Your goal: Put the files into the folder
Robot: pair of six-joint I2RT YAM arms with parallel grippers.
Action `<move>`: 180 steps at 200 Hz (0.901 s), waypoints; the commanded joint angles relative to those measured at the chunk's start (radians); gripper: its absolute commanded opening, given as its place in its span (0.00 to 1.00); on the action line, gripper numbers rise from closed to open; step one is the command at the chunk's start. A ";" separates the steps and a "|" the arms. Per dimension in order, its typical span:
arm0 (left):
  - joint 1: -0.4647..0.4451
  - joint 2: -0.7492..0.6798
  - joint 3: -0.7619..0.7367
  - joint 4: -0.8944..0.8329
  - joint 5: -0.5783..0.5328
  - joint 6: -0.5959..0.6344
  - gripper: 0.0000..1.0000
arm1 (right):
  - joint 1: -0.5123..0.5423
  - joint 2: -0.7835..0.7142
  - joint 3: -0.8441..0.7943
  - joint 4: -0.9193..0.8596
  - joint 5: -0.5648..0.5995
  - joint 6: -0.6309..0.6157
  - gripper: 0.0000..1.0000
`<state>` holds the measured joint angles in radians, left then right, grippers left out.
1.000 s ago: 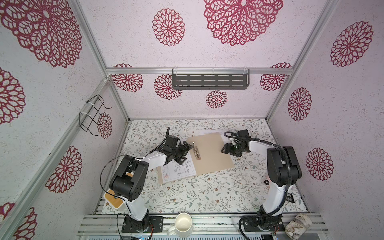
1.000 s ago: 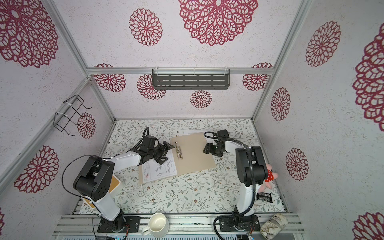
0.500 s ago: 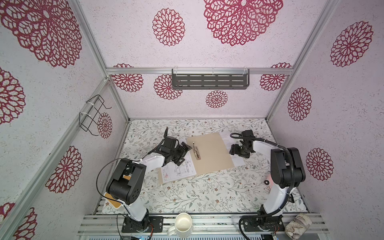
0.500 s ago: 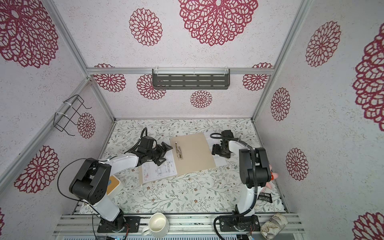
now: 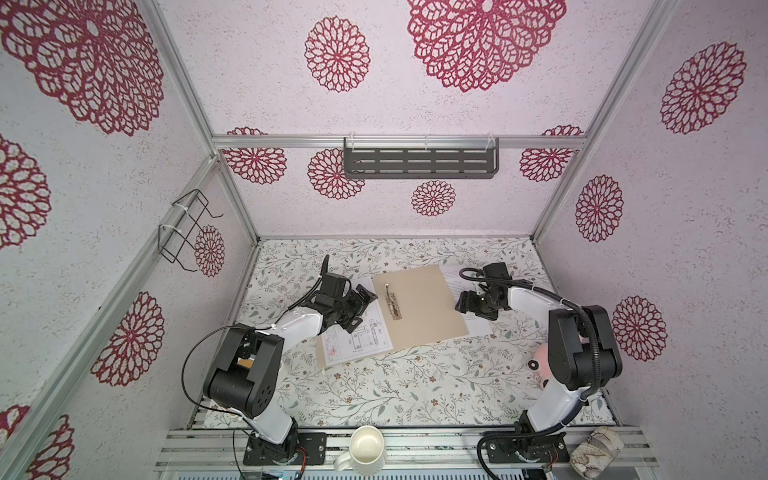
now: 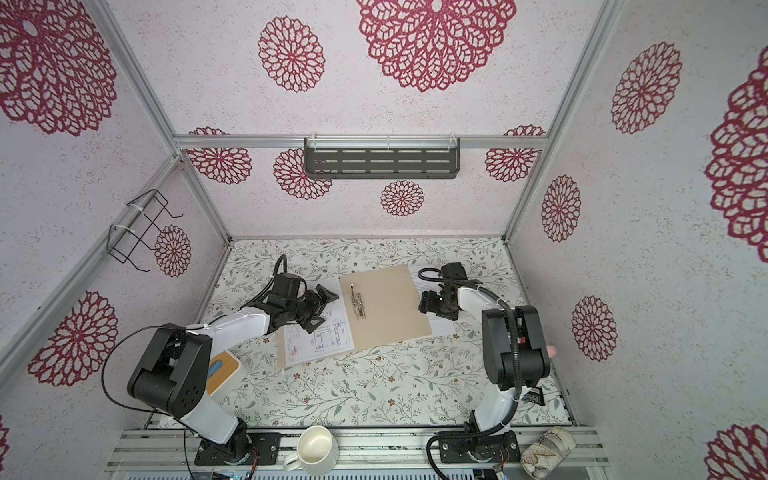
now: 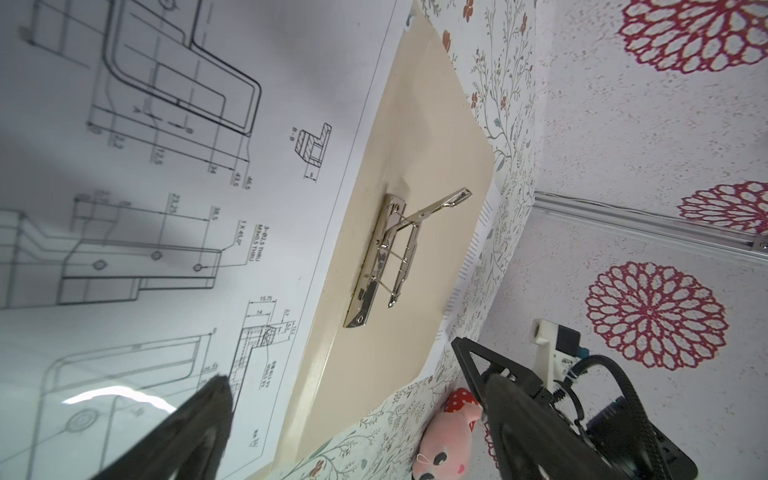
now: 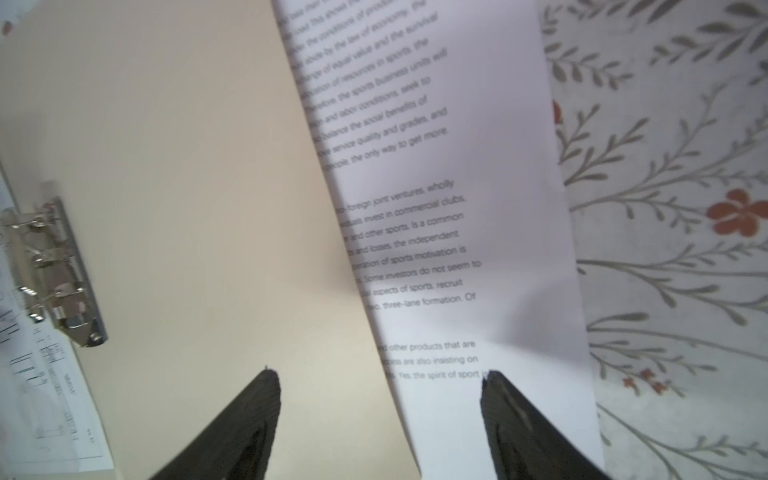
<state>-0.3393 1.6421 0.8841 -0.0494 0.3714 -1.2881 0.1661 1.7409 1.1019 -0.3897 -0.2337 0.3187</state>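
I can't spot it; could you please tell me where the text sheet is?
In both top views the text sheet lies right of centre, partly tucked under the right edge of the folder, below the right hand.

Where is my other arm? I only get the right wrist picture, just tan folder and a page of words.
Observer: In a top view, the left gripper hangs open above the drawing sheet.
Operator: Is that drawing inside the folder?
Observer: It lies on the open folder's left flap, beside the metal clip, not under it.
Operator: Is there anything else down there?
Observer: Yes, a pink toy, off to the right of the folder.
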 commanded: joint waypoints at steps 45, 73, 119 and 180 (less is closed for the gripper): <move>0.007 -0.024 0.016 -0.012 -0.020 0.010 0.98 | 0.008 0.023 0.006 0.087 -0.106 0.023 0.78; 0.007 -0.028 0.013 -0.012 -0.024 0.012 0.98 | 0.016 0.051 0.015 0.100 -0.137 0.020 0.77; 0.006 -0.030 0.001 -0.001 -0.028 0.006 0.98 | 0.037 0.078 -0.002 0.110 -0.134 0.024 0.76; 0.006 -0.034 -0.010 0.010 -0.026 0.004 0.98 | 0.046 0.078 -0.027 0.107 -0.124 0.016 0.76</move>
<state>-0.3386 1.6421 0.8837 -0.0498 0.3561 -1.2861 0.2081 1.8187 1.0904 -0.2813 -0.3531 0.3340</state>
